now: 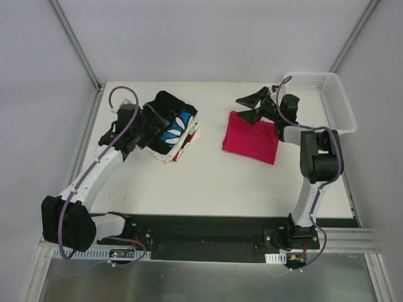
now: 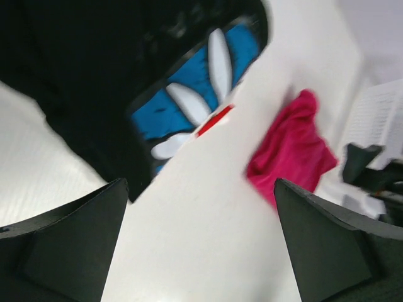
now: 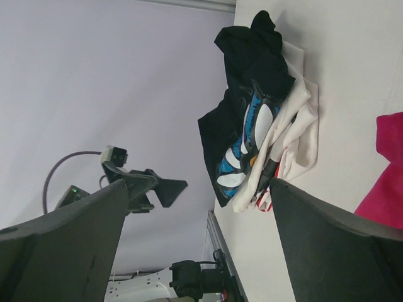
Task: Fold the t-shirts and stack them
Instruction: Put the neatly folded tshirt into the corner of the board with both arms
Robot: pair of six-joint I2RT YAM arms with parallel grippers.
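A pile of folded t-shirts lies left of centre: a black t-shirt with a blue-and-white print (image 1: 174, 123) (image 2: 75, 75) (image 3: 250, 75) sits on top, and white and red edges (image 1: 187, 142) (image 3: 301, 119) show beneath it. A crimson-pink t-shirt (image 1: 251, 139) (image 2: 293, 150) (image 3: 389, 182) lies apart, folded, right of centre. My left gripper (image 1: 148, 124) (image 2: 200, 189) hovers at the pile's left side, open, with only bare table between its fingers. My right gripper (image 1: 240, 107) (image 3: 200, 185) is raised over the pink tee's far left corner, open and empty.
A white plastic lattice basket (image 1: 334, 104) (image 2: 378, 113) stands at the table's far right corner, behind the right arm. White table surface (image 1: 208, 182) shows between the pile and the pink tee and toward the near edge. Metal frame posts rise at both far corners.
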